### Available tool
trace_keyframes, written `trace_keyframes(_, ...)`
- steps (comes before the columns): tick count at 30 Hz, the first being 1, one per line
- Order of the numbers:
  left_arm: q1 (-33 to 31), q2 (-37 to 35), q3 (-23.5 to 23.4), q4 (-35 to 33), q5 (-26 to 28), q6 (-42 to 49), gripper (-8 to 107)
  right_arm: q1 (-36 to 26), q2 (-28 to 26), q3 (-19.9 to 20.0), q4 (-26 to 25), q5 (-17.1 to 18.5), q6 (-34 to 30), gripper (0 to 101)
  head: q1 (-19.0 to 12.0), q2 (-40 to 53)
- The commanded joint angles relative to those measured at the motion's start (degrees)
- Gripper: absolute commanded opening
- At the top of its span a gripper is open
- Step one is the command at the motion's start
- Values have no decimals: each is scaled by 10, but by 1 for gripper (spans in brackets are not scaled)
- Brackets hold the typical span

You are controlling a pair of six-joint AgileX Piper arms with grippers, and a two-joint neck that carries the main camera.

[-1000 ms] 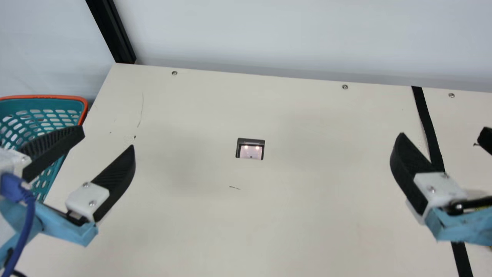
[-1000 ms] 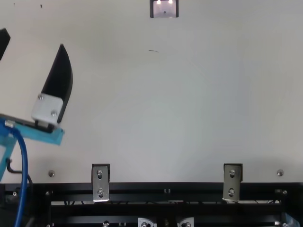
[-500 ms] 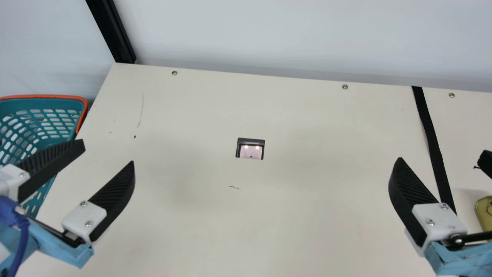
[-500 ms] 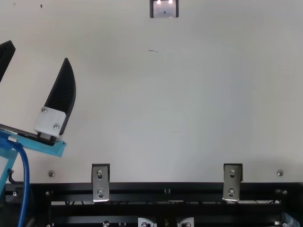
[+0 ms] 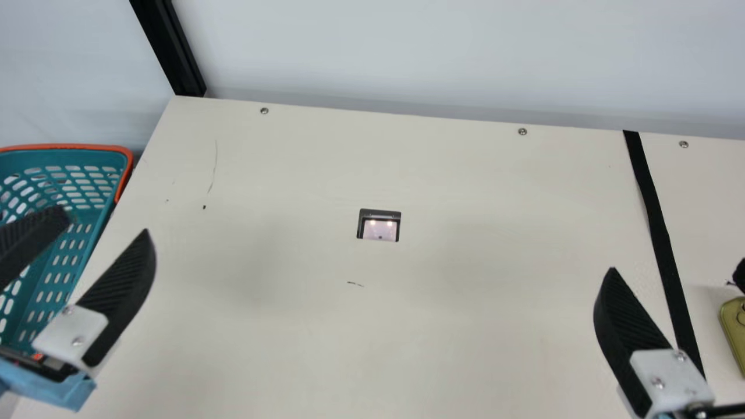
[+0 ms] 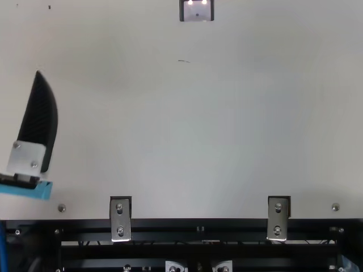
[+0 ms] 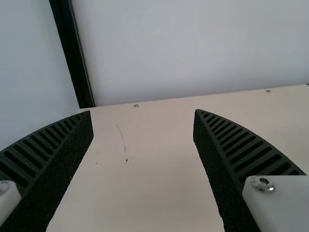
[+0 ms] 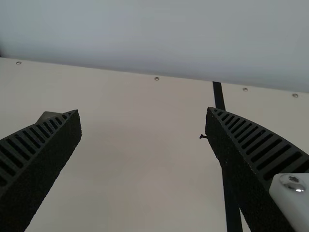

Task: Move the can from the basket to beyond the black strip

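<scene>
Cream table (image 5: pixel 442 326), basket (image 5: pixel 58 156) near left fingers (image 5: pixel 123 288)

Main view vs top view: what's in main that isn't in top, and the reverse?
Main, not top: basket, black strip, gold item beyond it (maybe the can), right hand, black post.

Top, not main: black rail along the table's near edge, metal brackets on it.

Both: table, inset panel with two lights, left hand (partly, in top).
</scene>
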State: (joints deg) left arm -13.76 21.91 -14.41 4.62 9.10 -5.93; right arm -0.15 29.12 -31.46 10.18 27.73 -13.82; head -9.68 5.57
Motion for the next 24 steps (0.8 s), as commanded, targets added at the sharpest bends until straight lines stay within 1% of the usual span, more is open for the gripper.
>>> trace_keyframes(1, 6, -48, 11, -1, 14, -2, 90, 1, -40, 19, -7, 6, 6, 101, -21, 7)
trace_keyframes(6, 22, -120, 32, -9, 50, -1, 90, 4, -111, 53, -22, 28, 26, 101, -21, 7)
trace_keyframes(11, 43, -181, 42, -21, 94, 7, 90, 7, -180, 87, -35, 51, 39, 101, -21, 7)
trace_keyframes(12, 37, -156, 41, -19, 79, 4, 90, 8, -193, 95, -37, 55, 42, 101, -21, 7)
trace_keyframes(14, 42, -174, 42, -20, 94, 5, 90, 9, -221, 116, -40, 63, 45, 101, -21, 7)
trace_keyframes(18, 42, -181, 42, -20, 94, 5, 90, 7, -277, 165, -35, 67, 51, 101, -21, 7)
trace_keyframes(19, 42, -181, 42, -20, 94, 5, 90, 9, -243, 140, -40, 71, 49, 101, -21, 7)
trace_keyframes(21, 42, -181, 42, -20, 94, 5, 90, 8, -267, 161, -37, 73, 51, 101, -21, 7)
trace_keyframes(24, 42, -181, 42, -20, 94, 5, 90, 8, -278, 166, -37, 78, 51, 101, -21, 7)
